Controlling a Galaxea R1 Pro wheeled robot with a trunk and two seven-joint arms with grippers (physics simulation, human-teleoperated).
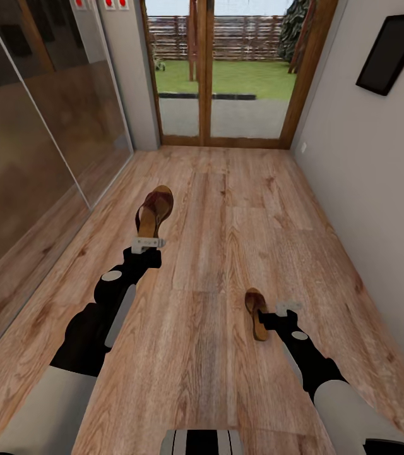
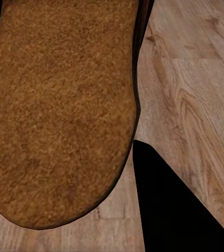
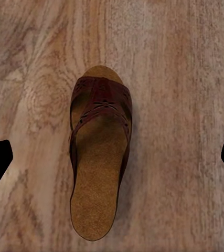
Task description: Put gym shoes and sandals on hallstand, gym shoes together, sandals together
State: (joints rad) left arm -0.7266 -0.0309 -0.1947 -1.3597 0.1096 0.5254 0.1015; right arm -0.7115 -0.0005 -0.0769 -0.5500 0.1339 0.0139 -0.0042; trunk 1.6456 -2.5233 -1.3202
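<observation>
Beyond both sandals (image 1: 154,212) (image 3: 99,152) (one gripped), glass doors (image 1: 227,69), mirrored wardrobe (image 1: 31,126) alongside

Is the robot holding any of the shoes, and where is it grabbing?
The left gripper seems to hold one sandal by its heel end. The right gripper is open above the other sandal, holding nothing.

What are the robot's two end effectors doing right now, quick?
Left end effector: shut on a dark brown open sandal with tan insole, carried above the floor.
Right end effector: open, holding nothing, over the other brown sandal.
</observation>
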